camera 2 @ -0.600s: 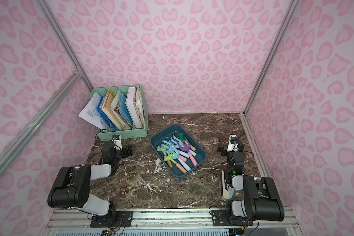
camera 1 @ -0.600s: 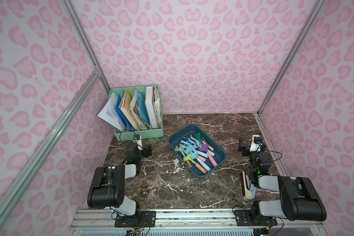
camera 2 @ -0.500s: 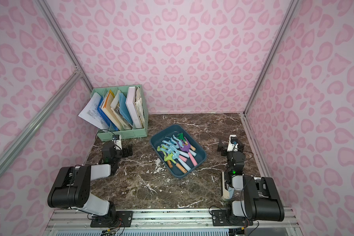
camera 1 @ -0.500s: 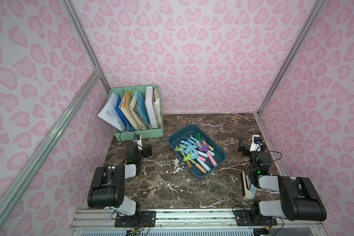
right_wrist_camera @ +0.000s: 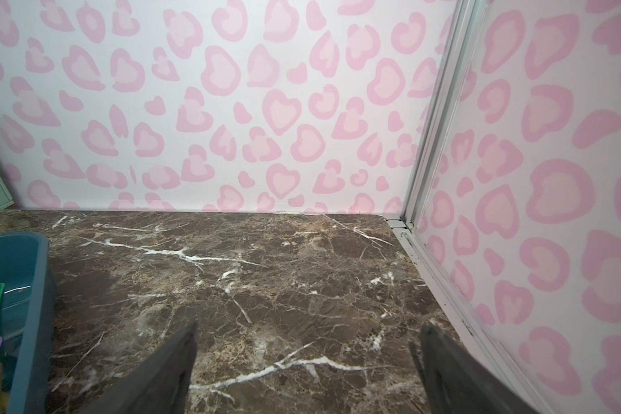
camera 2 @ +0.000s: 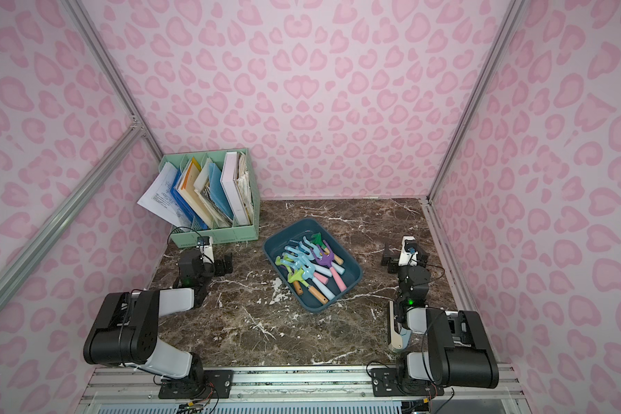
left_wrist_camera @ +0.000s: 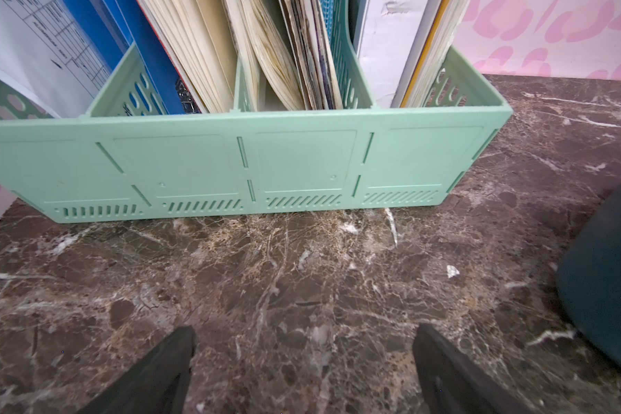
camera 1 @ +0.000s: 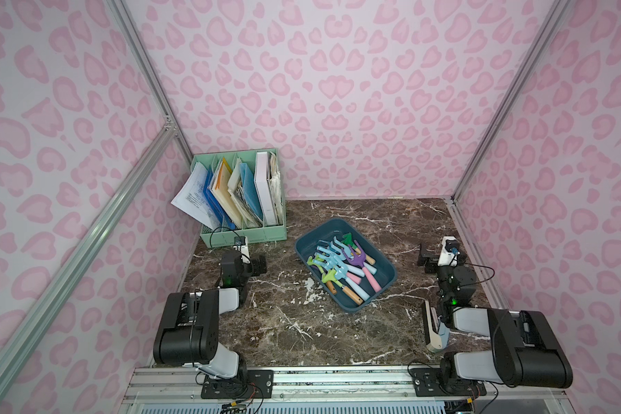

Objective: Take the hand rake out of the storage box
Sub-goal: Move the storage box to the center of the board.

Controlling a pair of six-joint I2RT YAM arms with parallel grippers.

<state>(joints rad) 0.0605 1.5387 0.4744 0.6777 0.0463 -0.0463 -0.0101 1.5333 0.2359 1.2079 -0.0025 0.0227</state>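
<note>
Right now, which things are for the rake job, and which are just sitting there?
For the job: storage box, hand rakes inside it, left claw and right claw, both open and empty.
Just sitting there: file organiser, papers in it.

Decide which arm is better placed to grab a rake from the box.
Probably the right: rake handles point toward its side of the box, and the right gripper is open nearby.
</note>
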